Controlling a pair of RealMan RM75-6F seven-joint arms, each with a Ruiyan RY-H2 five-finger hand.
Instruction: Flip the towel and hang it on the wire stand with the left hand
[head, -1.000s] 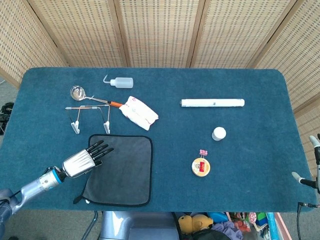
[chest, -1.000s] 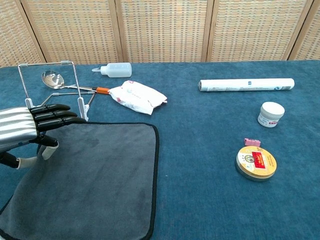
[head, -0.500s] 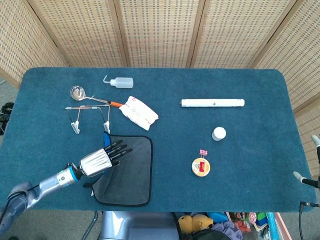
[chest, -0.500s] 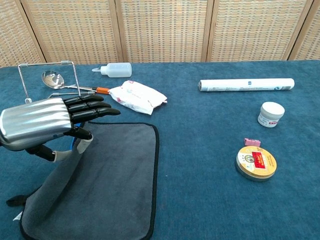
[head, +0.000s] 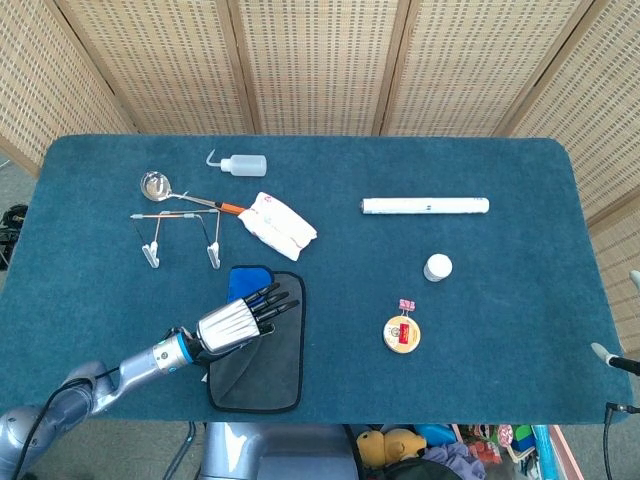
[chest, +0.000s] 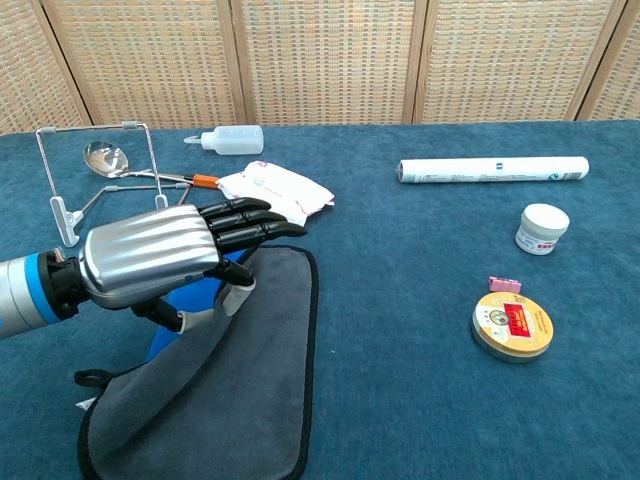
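The grey towel (head: 270, 360) (chest: 240, 390) lies at the table's front left, its left edge lifted and folded over to the right so the blue underside (head: 246, 280) (chest: 185, 305) shows. My left hand (head: 238, 322) (chest: 165, 258) pinches that lifted edge between thumb and fingers, the other fingers stretched out to the right above the cloth. Behind and to the left, the wire stand (head: 180, 238) (chest: 95, 175) stands upright and bare. My right hand is only partly in view; some of its fingers show at the head view's right edge.
Behind the stand lie a ladle (head: 178, 192) (chest: 130, 168) and a squeeze bottle (head: 240, 164) (chest: 228, 139). A white packet (head: 278, 221) (chest: 275, 194) sits just behind the towel. To the right are a white tube (head: 425, 206) (chest: 492, 169), a small jar (head: 437, 267) (chest: 541, 228), a round tin (head: 401, 333) (chest: 511, 325).
My left hand has carried the towel's left edge up and to the right, folding the cloth over itself. The towel's footprint has narrowed and its blue underside now shows.
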